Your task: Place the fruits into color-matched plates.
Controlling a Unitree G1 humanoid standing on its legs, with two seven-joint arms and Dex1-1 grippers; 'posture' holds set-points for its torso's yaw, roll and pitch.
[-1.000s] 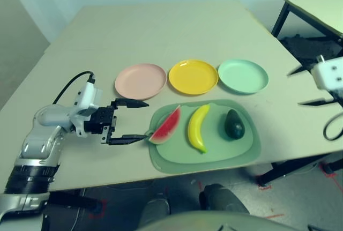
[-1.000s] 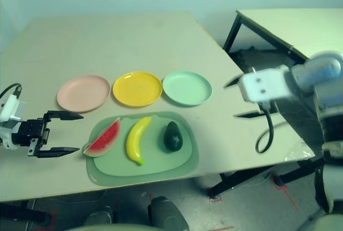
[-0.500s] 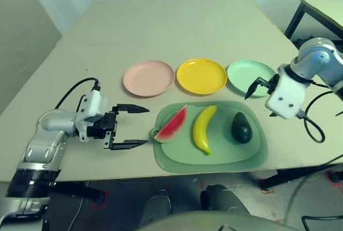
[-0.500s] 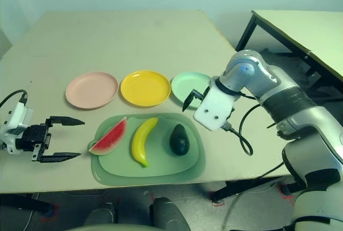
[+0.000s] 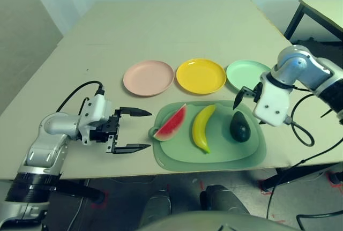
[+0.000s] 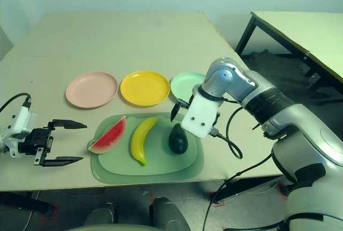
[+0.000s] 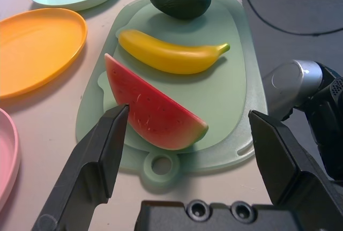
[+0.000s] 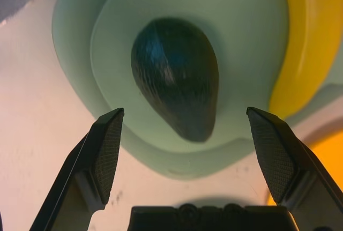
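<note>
**Fruits on the mat, all three plates bare**

Fruits lie side by side on a green mat (image 5: 214, 158) near the front edge of the surface (image 5: 177, 32). The watermelon wedge (image 5: 171, 124) is at the mat's left end, red face up, its rind toward the mat's small handle loop. The banana (image 5: 202, 128) lies in the middle, apart from both neighbours. The avocado (image 5: 240, 127) sits at the right end, narrow end pointing toward the plates.

Beyond the mat three plates stand in a row, none touching another: the pink plate (image 5: 148, 77) on the left, the yellow plate (image 5: 201, 75) in the middle, the mint green plate (image 5: 244, 74) on the right. Nothing lies in any of them.

The left gripper (image 5: 134, 130) is held low over the surface, just left of the mat, pointing toward the watermelon wedge, its two black fingers spread wide and holding nothing. In the left wrist view the wedge sits between the spread fingers (image 7: 96, 166) but ahead of them, untouched.

The right gripper (image 8: 187, 150) hangs above the mat's right end, pointing steeply down. Its fingers (image 8: 104, 150) are spread wide with the avocado centred between them in the right wrist view, and they grip nothing.
</note>
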